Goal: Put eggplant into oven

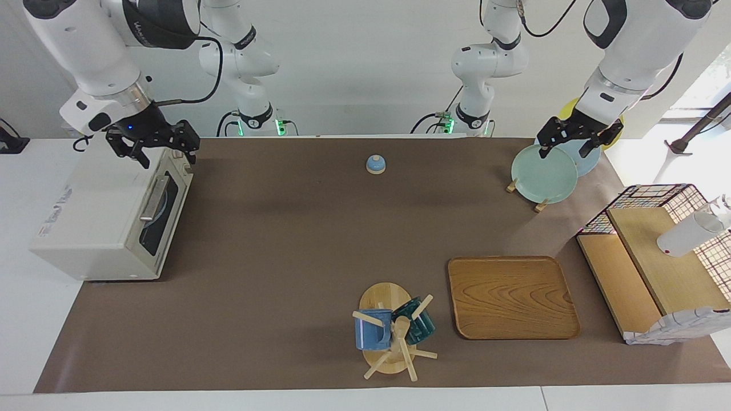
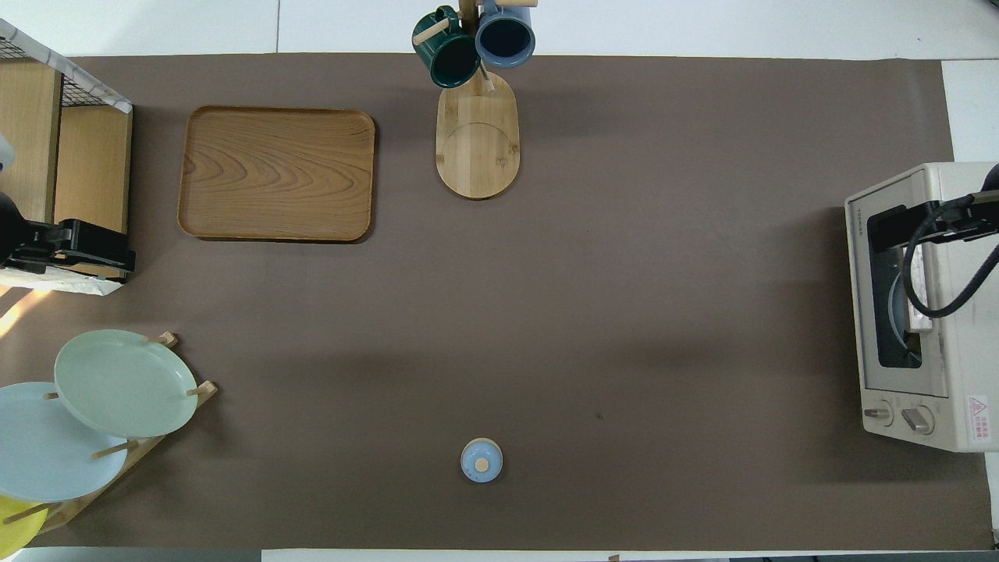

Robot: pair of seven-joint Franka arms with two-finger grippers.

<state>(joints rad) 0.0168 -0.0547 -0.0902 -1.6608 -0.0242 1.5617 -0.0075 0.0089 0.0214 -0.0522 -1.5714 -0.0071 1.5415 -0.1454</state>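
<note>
The off-white oven (image 1: 97, 217) stands at the right arm's end of the table, its dark glass door shut and facing the table's middle; it also shows in the overhead view (image 2: 936, 406). A pale blue curved shape shows through the glass. The eggplant is not in view anywhere. My right gripper (image 1: 164, 153) hangs open and empty over the oven's top edge; it also shows in the overhead view (image 2: 905, 222). My left gripper (image 1: 565, 149) is open and empty near the plate rack; it also shows in the overhead view (image 2: 94, 250).
A rack holds a green plate (image 1: 542, 173) and a blue plate (image 2: 47, 445). A small blue bell (image 1: 376, 164) sits near the robots. A wooden tray (image 1: 511, 297), a mug tree with two mugs (image 1: 394, 331) and a wire-sided wooden shelf (image 1: 657, 257) stand farther out.
</note>
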